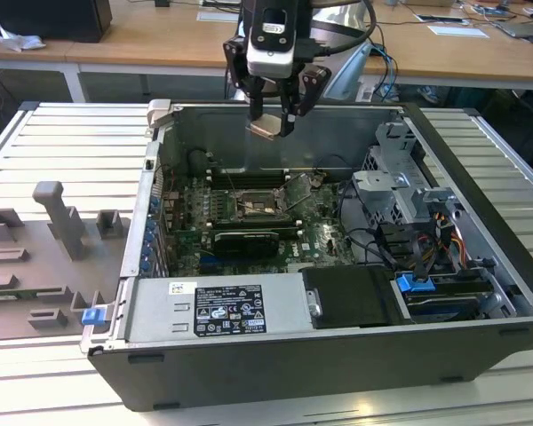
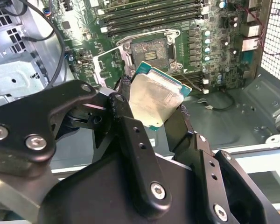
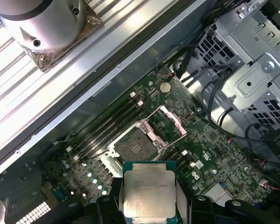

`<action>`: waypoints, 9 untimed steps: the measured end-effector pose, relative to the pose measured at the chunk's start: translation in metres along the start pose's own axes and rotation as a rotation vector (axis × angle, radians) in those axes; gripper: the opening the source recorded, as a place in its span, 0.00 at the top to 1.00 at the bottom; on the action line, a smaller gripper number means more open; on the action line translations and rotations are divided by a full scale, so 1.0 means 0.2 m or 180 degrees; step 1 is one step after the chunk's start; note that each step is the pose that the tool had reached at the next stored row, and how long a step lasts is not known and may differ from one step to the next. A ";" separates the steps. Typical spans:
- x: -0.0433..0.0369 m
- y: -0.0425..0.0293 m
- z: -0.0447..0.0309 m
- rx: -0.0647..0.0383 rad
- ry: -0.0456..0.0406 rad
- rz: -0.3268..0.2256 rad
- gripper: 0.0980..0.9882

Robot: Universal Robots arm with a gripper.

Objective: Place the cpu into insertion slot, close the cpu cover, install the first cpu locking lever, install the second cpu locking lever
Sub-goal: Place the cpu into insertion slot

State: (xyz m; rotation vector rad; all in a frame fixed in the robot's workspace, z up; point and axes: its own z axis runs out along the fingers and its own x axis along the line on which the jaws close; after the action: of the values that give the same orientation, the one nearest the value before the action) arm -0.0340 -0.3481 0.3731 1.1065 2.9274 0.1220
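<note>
Above case (image 1: 275, 377): cpu (image 3: 148, 193) (tilted) in pincer (image 1: 272, 120)

both wrist views above insertion slot (image 2: 149, 52) (image 3: 134, 148)

One cpu (image 3: 147, 193), seemingly one insertion slot (image 3: 136, 148)

insertion slot (image 1: 259, 206) open fr above | cpu cover (image 1: 298, 189) raised beside | cables (image 1: 362, 236) + drive cage (image 1: 396, 167) at exterior view's right
</note>
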 end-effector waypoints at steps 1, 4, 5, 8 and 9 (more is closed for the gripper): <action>0.000 0.000 0.000 0.0000 -0.0002 0.0024 0.51; 0.000 0.000 0.002 -0.0002 -0.0007 0.0087 0.51; 0.000 0.000 0.002 -0.0002 -0.0008 0.0108 0.51; 0.001 0.001 0.003 -0.0003 -0.0014 0.0186 0.51; 0.001 0.001 0.004 -0.0004 -0.0016 0.0209 0.51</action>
State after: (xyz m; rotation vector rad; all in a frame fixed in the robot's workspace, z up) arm -0.0340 -0.3479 0.3724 1.2014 2.8870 0.1214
